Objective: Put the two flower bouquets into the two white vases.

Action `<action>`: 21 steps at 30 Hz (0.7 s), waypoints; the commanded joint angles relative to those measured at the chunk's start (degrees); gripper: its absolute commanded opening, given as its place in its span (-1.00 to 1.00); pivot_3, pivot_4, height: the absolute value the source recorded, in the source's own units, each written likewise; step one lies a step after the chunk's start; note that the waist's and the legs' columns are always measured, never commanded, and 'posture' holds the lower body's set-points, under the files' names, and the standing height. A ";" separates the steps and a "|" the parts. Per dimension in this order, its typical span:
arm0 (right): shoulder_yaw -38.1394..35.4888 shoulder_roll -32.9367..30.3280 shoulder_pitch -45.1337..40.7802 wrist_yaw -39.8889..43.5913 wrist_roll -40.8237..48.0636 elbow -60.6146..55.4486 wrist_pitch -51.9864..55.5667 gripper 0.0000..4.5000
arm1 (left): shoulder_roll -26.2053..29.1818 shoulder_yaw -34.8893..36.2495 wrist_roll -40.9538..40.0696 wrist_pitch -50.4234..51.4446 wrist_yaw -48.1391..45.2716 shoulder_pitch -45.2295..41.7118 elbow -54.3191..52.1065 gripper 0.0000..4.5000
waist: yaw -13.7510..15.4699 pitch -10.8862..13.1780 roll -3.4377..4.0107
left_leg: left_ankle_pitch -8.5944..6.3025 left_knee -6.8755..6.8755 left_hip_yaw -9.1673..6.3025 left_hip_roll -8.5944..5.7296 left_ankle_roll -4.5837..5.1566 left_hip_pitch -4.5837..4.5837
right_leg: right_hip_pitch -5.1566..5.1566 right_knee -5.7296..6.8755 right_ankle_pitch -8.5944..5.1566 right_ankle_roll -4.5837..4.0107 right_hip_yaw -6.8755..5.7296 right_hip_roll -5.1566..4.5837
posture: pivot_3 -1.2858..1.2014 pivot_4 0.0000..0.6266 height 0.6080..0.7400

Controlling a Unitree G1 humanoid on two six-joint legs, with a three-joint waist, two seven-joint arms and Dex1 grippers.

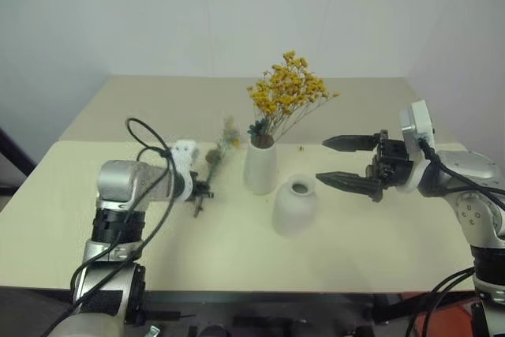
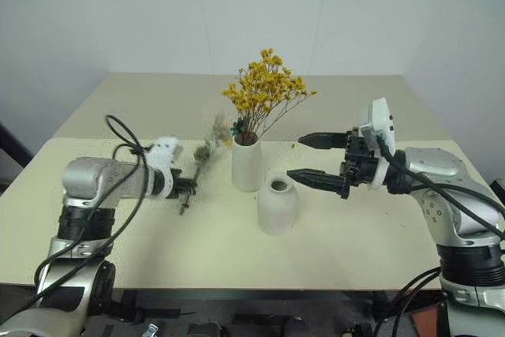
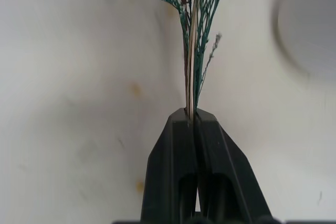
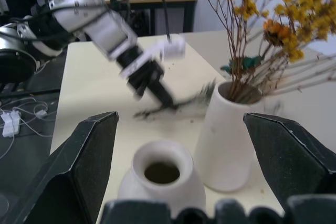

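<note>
Sprig (image 1: pixel 218 148) first: the slim grey-green one sits in my left gripper (image 3: pixel 192 120), whose jaws are pinched shut on its lower stems. Those stems run up between the black fingertips (image 3: pixel 176 129), a pale straw-coloured stalk bundled with fine teal-green twigs. It hangs over the table (image 1: pixel 95 195), just to the left of the tall vase (image 1: pixel 260 167), tip angled toward it. I judge it very light and brittle: thin dried stalks that could snap or shed if I squeeze harder or swing fast. Holding low on the stems looks right to me, since the head stays free, though only a short tail is left below my jaws to feed into a neck.

The yellow bunch (image 1: pixel 288 92) already stands in the tall vase. The short rounded vase (image 1: pixel 294 205) is empty, its small hole (image 4: pixel 161 172) facing up, near the tall one on its right. That narrow mouth will want the stem end brought nearly upright. My right gripper (image 1: pixel 349 162) hovers wide open beside the short vase, holding nothing.
</note>
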 commanded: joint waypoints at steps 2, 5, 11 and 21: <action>-2.28 -2.06 0.54 1.05 -0.05 -0.87 -0.39 1.00 | -1.56 15.29 -13.79 -8.72 -6.28 -6.25 -9.44 -0.98 | -0.02 0.02 -0.04 | 0.00 0.00 0.01 0.00 -0.01 -0.08 | -0.06 -0.02 0.01 0.00 -0.01 -0.03 | 0.03 -0.52 1.00; -1.84 -3.24 0.94 2.20 -1.00 -0.16 -0.87 1.00 | 0.14 15.54 -24.79 -5.24 -14.37 -7.46 -13.36 -0.98 | -0.06 0.02 -0.03 | -0.03 0.00 0.03 -0.02 -0.05 -0.03 | 0.02 -0.05 0.00 0.02 0.00 -0.04 | 0.03 -0.52 1.00; -1.11 -5.31 2.18 5.14 -2.35 -0.17 -1.17 1.00 | -2.39 13.57 -36.42 -5.74 -16.58 -5.96 -15.20 -0.98 | 0.08 0.02 -0.03 | -0.03 0.04 0.03 -0.02 -0.05 0.09 | 0.16 -0.01 -0.01 0.04 -0.02 -0.02 | 0.03 -0.52 1.00; -0.30 -5.67 2.64 6.60 -4.52 0.14 -2.06 1.00 | -7.76 -3.59 -32.14 -18.62 -21.99 0.88 -20.04 -0.98 | -0.26 0.02 -0.03 | -0.03 0.05 0.05 -0.02 -0.05 0.10 | 0.16 -0.01 0.00 0.03 0.03 0.02 | 0.03 -0.52 1.00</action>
